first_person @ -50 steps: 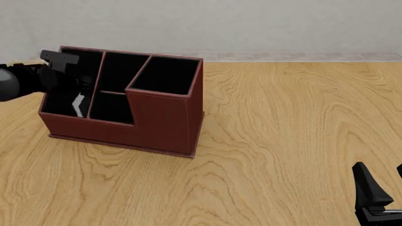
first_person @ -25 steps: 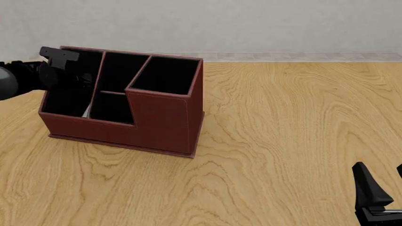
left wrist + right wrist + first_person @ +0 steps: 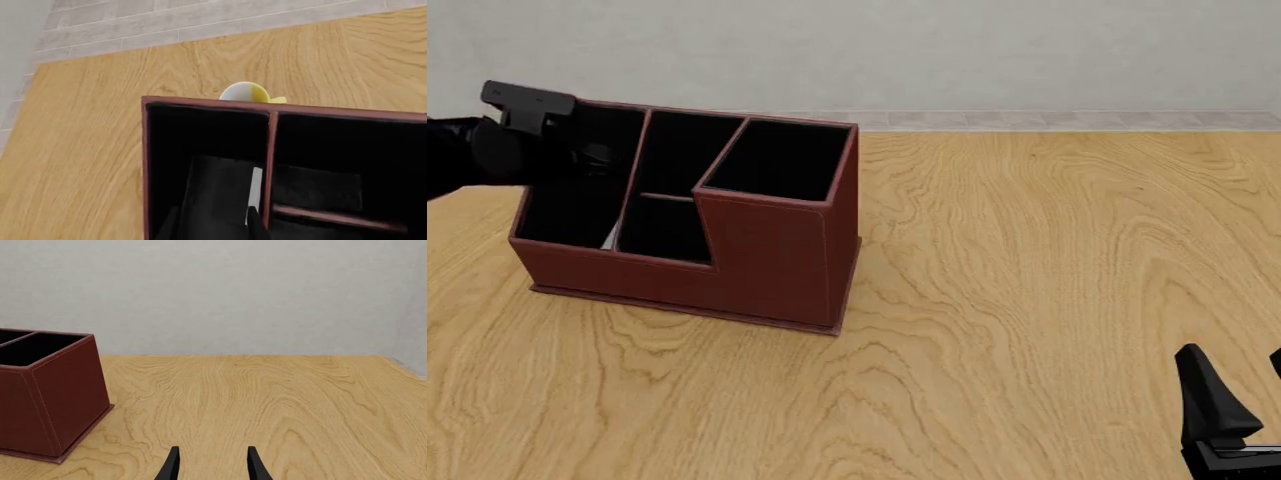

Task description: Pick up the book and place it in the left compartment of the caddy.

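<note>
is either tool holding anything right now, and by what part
Nothing is held. The left tool is open above the left compartment, with the book lying loose inside. The right tool is open and empty over the table.

caddy point(image 3: 774, 262) on table point(image 3: 1041, 300), left pincer point(image 3: 585, 152) above it

A light wooden tabletop point(image 3: 1028, 280) with wavy grain filled most of every view. Beyond its far edge ran a strip of pale grey tiled floor point(image 3: 200, 22), and behind that stood a plain grey wall point(image 3: 894, 55). In the left wrist view, a small rounded white-and-yellow object point(image 3: 245, 93), possibly a cup, sat on the tabletop, mostly hidden.
</note>
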Controlling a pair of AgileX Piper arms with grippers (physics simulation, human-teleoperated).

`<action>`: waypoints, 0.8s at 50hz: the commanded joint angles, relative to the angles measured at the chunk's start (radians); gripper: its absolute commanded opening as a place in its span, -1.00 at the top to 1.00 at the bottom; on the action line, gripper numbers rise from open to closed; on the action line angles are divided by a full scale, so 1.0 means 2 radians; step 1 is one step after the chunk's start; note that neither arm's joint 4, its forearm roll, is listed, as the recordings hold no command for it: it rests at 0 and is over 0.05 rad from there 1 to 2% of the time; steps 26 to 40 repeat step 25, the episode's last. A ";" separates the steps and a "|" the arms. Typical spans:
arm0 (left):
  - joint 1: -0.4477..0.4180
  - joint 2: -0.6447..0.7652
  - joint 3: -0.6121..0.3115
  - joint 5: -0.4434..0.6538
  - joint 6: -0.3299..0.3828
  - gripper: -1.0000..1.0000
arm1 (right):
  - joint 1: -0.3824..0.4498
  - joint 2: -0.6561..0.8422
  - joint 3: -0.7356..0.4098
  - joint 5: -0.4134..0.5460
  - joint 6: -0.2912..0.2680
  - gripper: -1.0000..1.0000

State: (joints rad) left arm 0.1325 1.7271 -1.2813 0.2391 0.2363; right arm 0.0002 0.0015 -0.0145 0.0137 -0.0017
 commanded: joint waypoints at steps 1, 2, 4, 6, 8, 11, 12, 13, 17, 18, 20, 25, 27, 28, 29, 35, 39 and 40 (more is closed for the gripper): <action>-0.004 -0.062 0.044 0.008 -0.004 -1.00 | 0.000 0.001 0.002 -0.003 0.000 -1.00; -0.005 -0.066 0.047 0.008 -0.006 -1.00 | 0.000 0.001 0.002 -0.003 0.000 -1.00; -0.007 -0.081 0.059 0.008 -0.007 -1.00 | 0.000 0.001 0.002 -0.003 0.000 -1.00; -0.008 -0.093 0.065 0.011 -0.008 -1.00 | 0.000 0.001 0.002 -0.003 0.000 -1.00; -0.010 -0.102 0.070 0.013 -0.009 -1.00 | 0.000 0.001 0.002 -0.003 0.000 -1.00; -0.012 -0.125 0.083 0.017 -0.011 -1.00 | 0.000 0.001 0.002 -0.003 0.000 -1.00; -0.013 -0.131 0.087 0.018 -0.013 -1.00 | 0.000 0.001 0.002 -0.003 0.000 -1.00; -0.014 -0.141 0.092 0.021 -0.015 -1.00 | 0.000 0.001 0.002 -0.003 0.000 -1.00; -0.016 -0.163 0.105 0.025 -0.017 -1.00 | 0.000 0.001 0.002 -0.003 0.000 -1.00; -0.015 -0.170 0.111 0.025 -0.020 -1.00 | 0.000 0.001 0.002 -0.003 0.000 -1.00; -0.014 -0.184 0.122 0.028 -0.017 -1.00 | 0.000 0.001 0.002 -0.003 0.000 -1.00; -0.017 -0.226 0.140 0.034 -0.025 -1.00 | 0.000 0.001 0.002 -0.003 0.000 -1.00; -0.017 -0.226 0.140 0.034 -0.025 -1.00 | 0.000 0.001 0.002 -0.003 0.000 -1.00; -0.017 -0.226 0.140 0.034 -0.025 -1.00 | 0.000 0.001 0.002 -0.003 0.000 -1.00; -0.017 -0.226 0.140 0.034 -0.025 -1.00 | 0.000 0.001 0.002 -0.003 0.000 -1.00; -0.017 -0.226 0.140 0.034 -0.025 -1.00 | 0.000 0.001 0.002 -0.003 0.000 -1.00; -0.017 -0.226 0.140 0.034 -0.025 -1.00 | 0.000 0.001 0.002 -0.003 0.000 -1.00; -0.017 -0.226 0.140 0.034 -0.025 -1.00 | 0.000 0.001 0.002 -0.003 0.000 -1.00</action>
